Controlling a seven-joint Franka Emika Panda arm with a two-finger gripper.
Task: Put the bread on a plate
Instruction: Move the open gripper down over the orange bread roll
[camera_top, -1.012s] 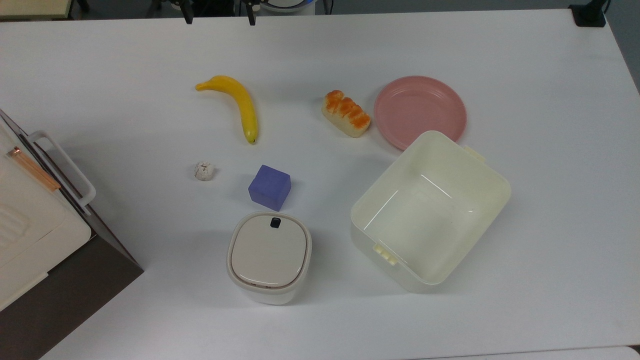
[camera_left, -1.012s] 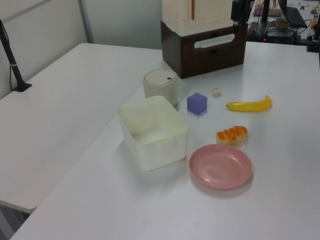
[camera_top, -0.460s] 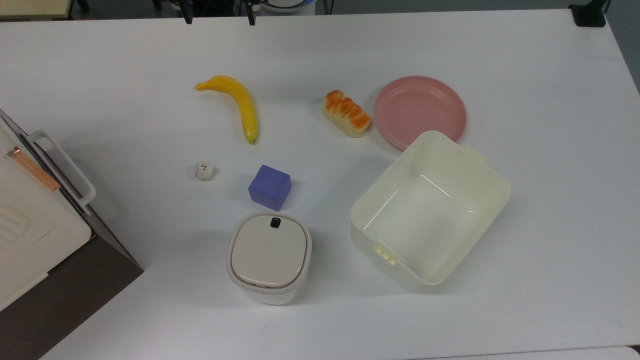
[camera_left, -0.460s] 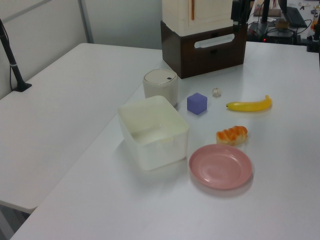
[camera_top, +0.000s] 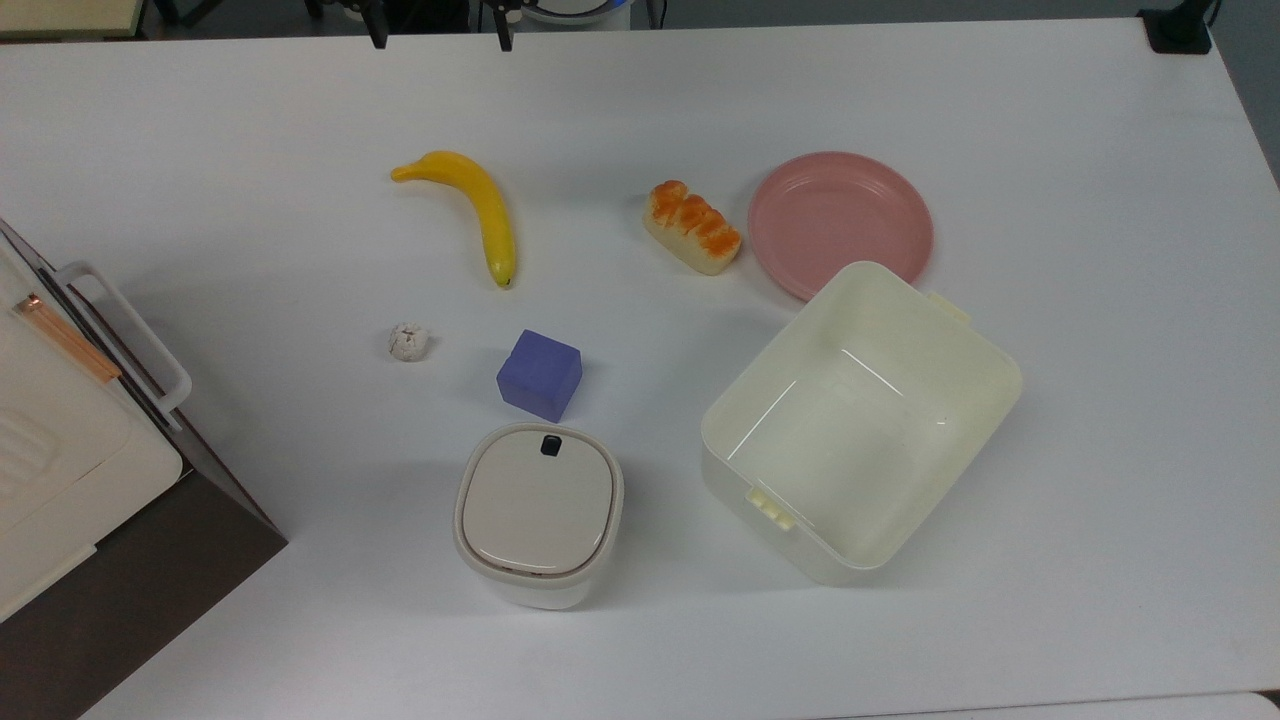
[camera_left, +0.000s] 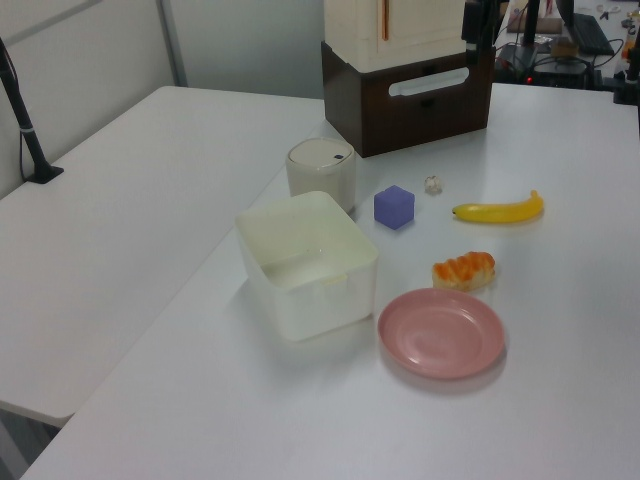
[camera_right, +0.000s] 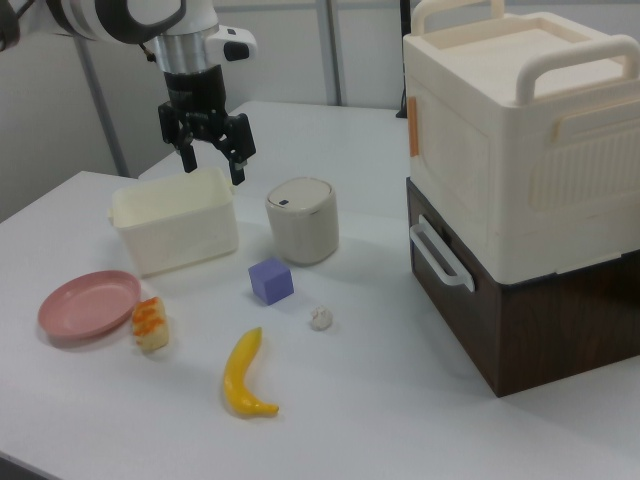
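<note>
On the white table (camera_top: 1050, 120), the bread (camera_top: 693, 227) is seen lying flat with its orange-brown ridged top upward, just beside the pink plate (camera_top: 840, 222); in the top view the loaf sits at the plate's 9 o'clock, with a narrow strip of table between them. The plate is bare. At the plate's 6 o'clock in the top view, the cream tub (camera_top: 862, 422) is placed, its near corner overlapping the plate's rim as seen from above. The banana (camera_top: 478, 208) is laid well apart from the bread, at the bread's 9 o'clock in the top view. The purple cube (camera_top: 540, 374) is found at the bread's 7 o'clock, with the small white crumpled ball (camera_top: 408, 342) at the cube's 9 o'clock and the lidded cream canister (camera_top: 539, 512) at the cube's 6 o'clock.

In the right view, the gripper (camera_right: 209, 150) is held in the air above the far edge of the tub, its fingers spread apart and nothing between them. The bread (camera_right: 150, 322) is shown there touching nothing but the table, near the plate (camera_right: 88, 304), at the plate's 4 o'clock. The stacked cream and brown cabinet (camera_right: 520, 180) is set at the right view's 3 o'clock.
</note>
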